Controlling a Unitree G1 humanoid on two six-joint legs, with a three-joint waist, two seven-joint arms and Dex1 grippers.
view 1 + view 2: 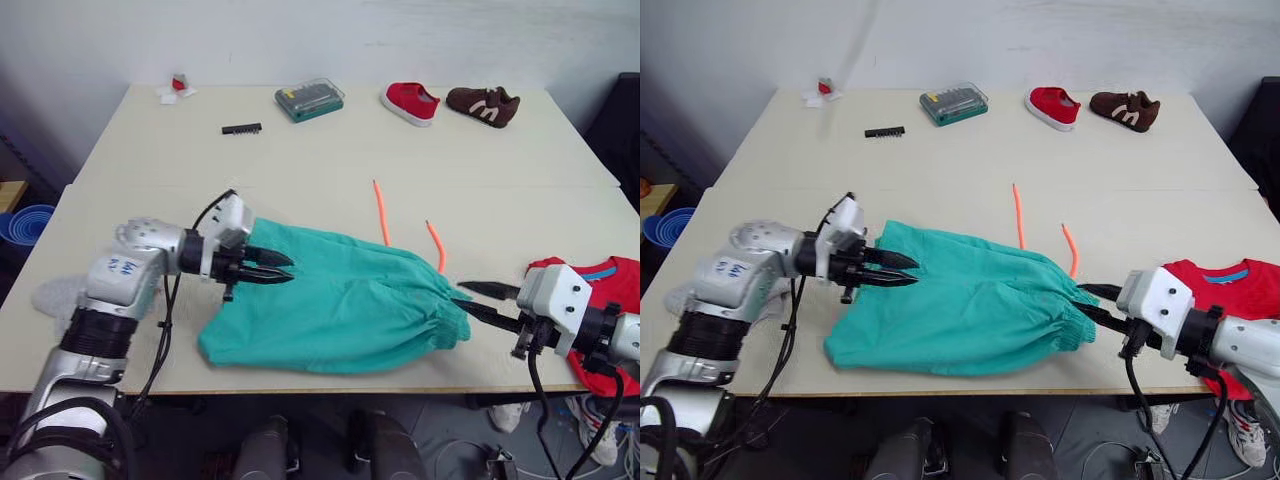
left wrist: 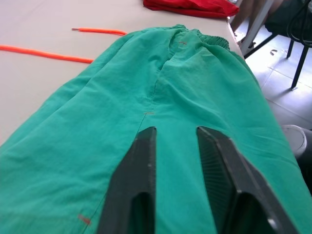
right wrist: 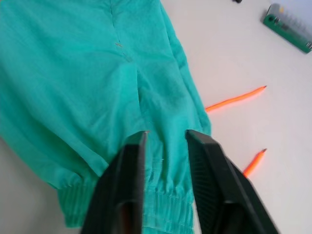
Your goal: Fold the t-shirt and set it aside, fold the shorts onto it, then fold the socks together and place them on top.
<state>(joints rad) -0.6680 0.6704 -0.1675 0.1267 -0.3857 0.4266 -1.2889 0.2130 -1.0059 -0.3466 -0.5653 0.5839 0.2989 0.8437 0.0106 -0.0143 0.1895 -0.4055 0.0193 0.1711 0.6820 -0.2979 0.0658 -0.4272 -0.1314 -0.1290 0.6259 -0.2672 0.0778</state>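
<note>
Your shorts [image 1: 335, 305] lie spread flat along the front edge of the counter [image 1: 300, 160], roughly in the middle, with the gathered waistband toward the robot's right and the leg hems toward its left. Your t-shirt [image 1: 600, 290] sits at the front right corner of the counter, partly behind the right arm, its blue neckband showing.

Your left pincer [image 1: 272, 268] is over the leg end of the shorts, fingers a little apart with nothing between them; the left wrist view shows green cloth in the gap below the tips. Your right pincer [image 1: 485, 303] points at the waistband end, fingers likewise parted and empty, tips right at the elastic edge. Whether either pincer touches the cloth I cannot tell.

Two orange laces [image 1: 381, 212] lie on the counter just behind the shorts. Along the far edge you have a green bit case [image 1: 310, 100], a red shoe [image 1: 410, 102], a brown shoe [image 1: 483, 105], and a small black strip [image 1: 241, 129] nearer the left.
</note>
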